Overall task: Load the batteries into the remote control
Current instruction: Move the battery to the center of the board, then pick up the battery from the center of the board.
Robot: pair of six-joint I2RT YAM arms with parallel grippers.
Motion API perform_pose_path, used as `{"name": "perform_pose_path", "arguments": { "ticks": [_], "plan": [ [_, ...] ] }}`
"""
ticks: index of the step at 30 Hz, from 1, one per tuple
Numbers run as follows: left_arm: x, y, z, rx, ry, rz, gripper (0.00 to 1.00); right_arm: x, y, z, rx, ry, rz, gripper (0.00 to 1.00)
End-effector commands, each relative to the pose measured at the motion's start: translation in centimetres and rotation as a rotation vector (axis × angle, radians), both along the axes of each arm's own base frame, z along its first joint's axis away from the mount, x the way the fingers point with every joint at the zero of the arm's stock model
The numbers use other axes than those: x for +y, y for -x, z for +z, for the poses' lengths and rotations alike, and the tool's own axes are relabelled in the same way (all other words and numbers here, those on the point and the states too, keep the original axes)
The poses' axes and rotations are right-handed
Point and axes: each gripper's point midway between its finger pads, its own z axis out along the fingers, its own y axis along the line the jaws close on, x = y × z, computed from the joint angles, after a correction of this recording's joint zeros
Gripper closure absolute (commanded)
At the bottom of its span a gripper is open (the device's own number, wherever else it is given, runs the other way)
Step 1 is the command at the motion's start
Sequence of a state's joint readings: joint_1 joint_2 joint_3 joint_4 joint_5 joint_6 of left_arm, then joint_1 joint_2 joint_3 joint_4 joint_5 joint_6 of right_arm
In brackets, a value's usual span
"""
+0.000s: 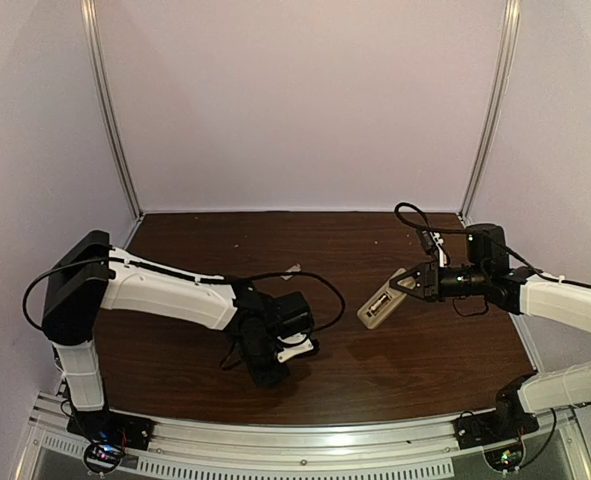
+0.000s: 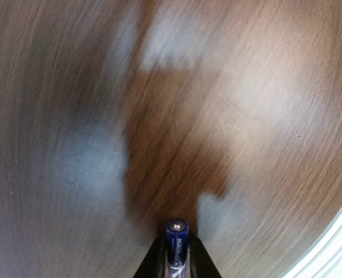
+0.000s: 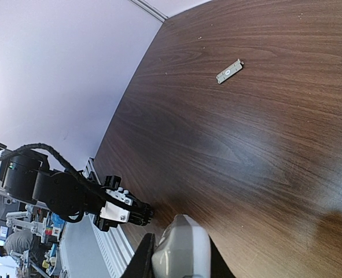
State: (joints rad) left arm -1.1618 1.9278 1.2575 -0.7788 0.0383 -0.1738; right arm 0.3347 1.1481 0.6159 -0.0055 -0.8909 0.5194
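Observation:
My left gripper [image 1: 267,372] points down at the table near its front left and is shut on the blue-purple battery [image 2: 176,243], whose tip stands out between the fingers just above the wood. My right gripper [image 1: 407,285] is shut on one end of the white remote control [image 1: 380,301] and holds it tilted above the table at centre right. In the right wrist view only the remote's rounded white end [image 3: 183,250] shows between the fingers. The left gripper [image 3: 144,215] shows there beyond the remote. The whitish battery lies in the remote's open compartment.
A small flat whitish piece [image 3: 229,71], like a battery cover, lies on the dark wood table [image 1: 305,235] towards the back middle; it also shows in the top view [image 1: 293,268]. Pale walls enclose the back and sides. A metal rail [image 1: 305,445] runs along the front edge.

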Motion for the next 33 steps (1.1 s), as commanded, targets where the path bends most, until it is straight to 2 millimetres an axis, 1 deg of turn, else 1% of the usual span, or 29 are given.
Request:
{"name": "perform_pose_path", "arguments": {
  "ticks": [1,3,5,12,13,16,18,20,23,25,27,29,31,33],
  "plan": [
    [5.0,2.2,-2.0,0.099,-0.203,-0.017,0.81,-0.2,-0.1,0.6,-0.030,-0.008,-0.001,1.00],
    [4.8,2.1,-2.0,0.098,-0.213,-0.022,0.77,-0.1,0.0,0.6,-0.031,-0.010,0.001,1.00],
    [4.2,1.7,-1.8,0.088,-0.205,-0.023,0.76,-0.2,0.0,0.6,-0.033,-0.010,0.003,1.00],
    [3.0,0.5,-1.7,0.059,-0.185,-0.022,0.80,-0.2,0.1,0.3,-0.033,-0.003,0.003,1.00],
    [2.8,0.2,-1.8,0.057,-0.181,-0.017,0.78,-0.3,0.1,0.3,-0.031,-0.004,0.003,1.00],
    [2.0,0.0,-1.7,0.055,-0.164,-0.023,0.67,-0.2,0.2,0.2,-0.029,-0.006,0.008,1.00],
    [1.5,-0.2,-1.5,0.055,-0.154,-0.027,0.65,-0.2,0.2,0.2,-0.030,-0.005,0.008,1.00],
    [1.1,-0.3,-1.5,0.054,-0.146,-0.031,0.65,-0.2,0.2,0.2,-0.031,-0.005,0.009,1.00],
    [0.8,-0.4,-1.6,0.053,-0.146,-0.036,0.68,-0.2,0.1,0.2,-0.032,-0.004,0.007,1.00],
    [0.8,-0.4,-1.7,0.056,-0.151,-0.038,0.72,-0.2,0.1,0.0,-0.029,-0.002,0.009,1.00],
    [1.0,-0.5,-1.9,0.053,-0.159,-0.037,0.78,-0.2,0.1,-0.1,-0.027,0.000,0.009,1.00],
    [1.0,-0.6,-1.7,0.046,-0.159,-0.036,0.88,-0.2,0.1,-0.1,-0.027,0.000,0.008,1.00],
    [0.8,-0.7,-1.4,0.036,-0.141,-0.035,0.96,-0.2,0.0,-0.1,-0.024,0.001,0.007,1.00],
    [0.6,-1.4,-0.8,-0.011,-0.113,-0.039,1.00,-0.2,0.0,-0.1,-0.023,-0.002,0.006,1.00]
  ]
}}
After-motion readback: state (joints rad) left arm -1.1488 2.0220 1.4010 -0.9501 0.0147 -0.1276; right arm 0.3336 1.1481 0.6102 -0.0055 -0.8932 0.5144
